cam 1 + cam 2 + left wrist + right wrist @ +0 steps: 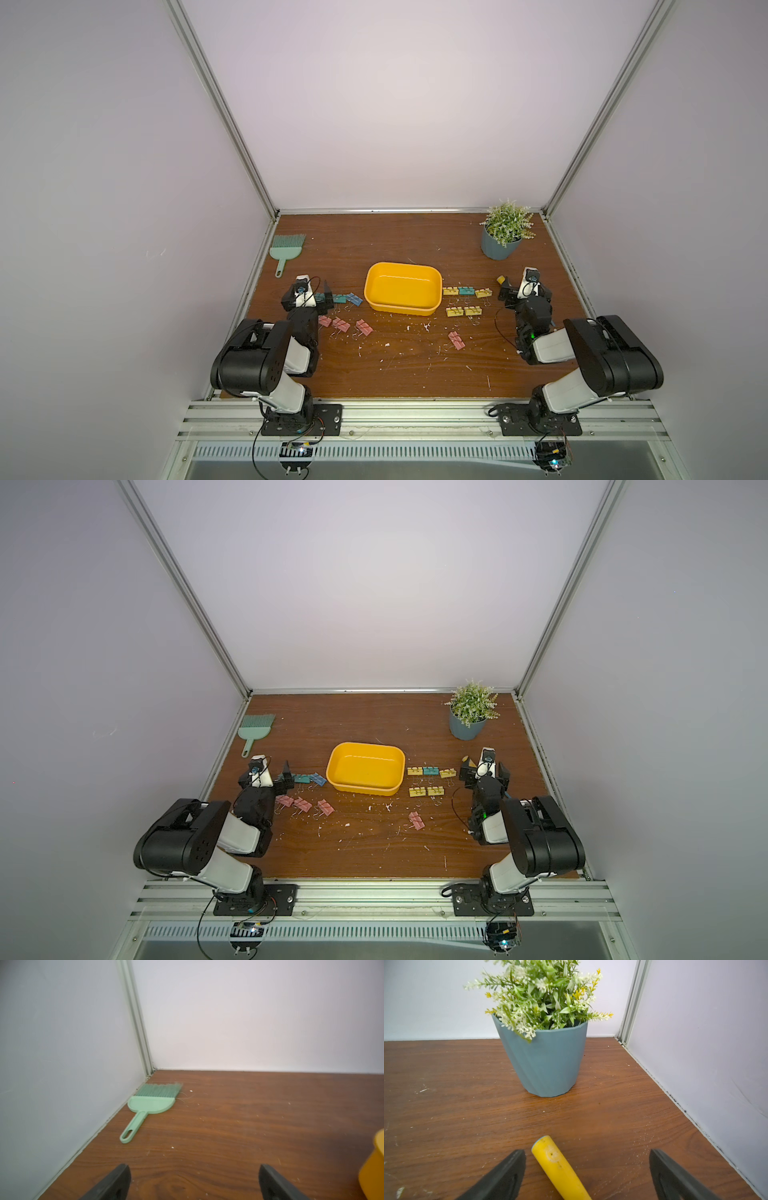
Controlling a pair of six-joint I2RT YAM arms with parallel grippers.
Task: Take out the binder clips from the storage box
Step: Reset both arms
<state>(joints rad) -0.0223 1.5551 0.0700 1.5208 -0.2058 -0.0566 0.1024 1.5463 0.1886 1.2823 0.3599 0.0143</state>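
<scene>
Storage box (pixel 399 308) sits empty on bench (pixel 415 374), binder clips (pixel 466 291) at its 3 & 9 o'clock. Left tool (pixel 194 1172) & right tool (pixel 587 1156) gape wide, gripping nothing. We judge removal done; next: retreat w/o nudging clips.

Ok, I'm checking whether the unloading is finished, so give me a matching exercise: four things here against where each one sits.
Things:
1 storage box
2 yellow binder clips
3 green hand brush
4 potted plant

Places:
A far right corner
B in the middle, empty
C far end, by the left wall
D lying just right of the box

Pairs: 1-B, 2-D, 3-C, 4-A
</scene>
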